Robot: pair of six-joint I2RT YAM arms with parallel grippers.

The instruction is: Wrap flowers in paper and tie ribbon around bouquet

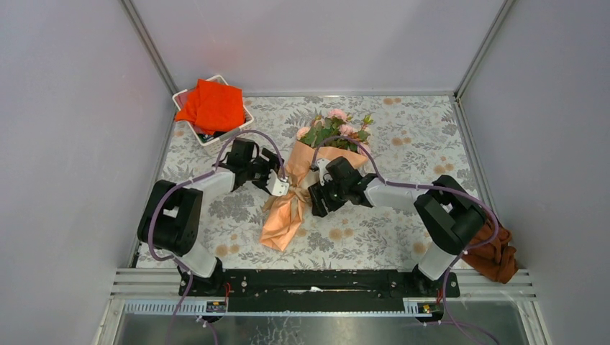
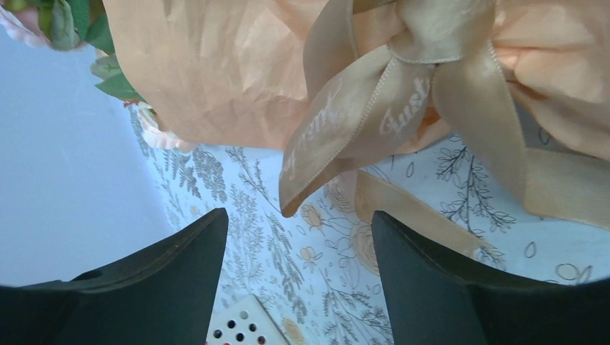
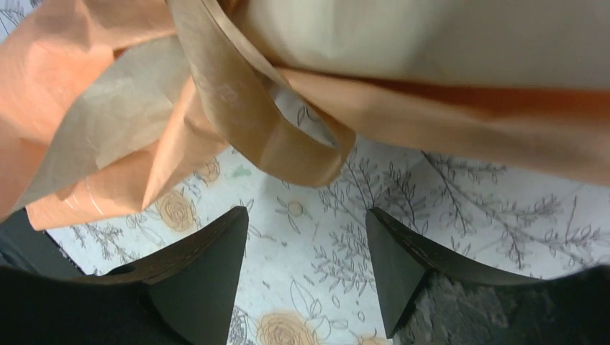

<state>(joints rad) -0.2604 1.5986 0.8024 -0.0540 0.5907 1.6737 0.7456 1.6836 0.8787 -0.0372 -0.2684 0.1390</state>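
The bouquet lies on the floral tablecloth in the top view, its pink flowers point(image 1: 334, 129) pointing to the far side. The peach-orange paper point(image 1: 286, 212) tapers toward the near edge. A tan ribbon point(image 2: 431, 36) is knotted round the paper, its printed tails hanging over the cloth; one ribbon loop point(image 3: 288, 144) shows in the right wrist view. My left gripper point(image 1: 279, 181) sits just left of the wrapped stems, open point(image 2: 298, 214), with only tablecloth between its fingers. On the right side of the paper, my right gripper point(image 1: 316, 195) is also open and empty point(image 3: 306, 211).
A white basket point(image 1: 218, 139) holding a bright orange-red cloth point(image 1: 211, 104) stands at the back left corner. A rust-brown cloth point(image 1: 493, 251) lies at the right near edge by the right arm's base. Grey walls enclose the table.
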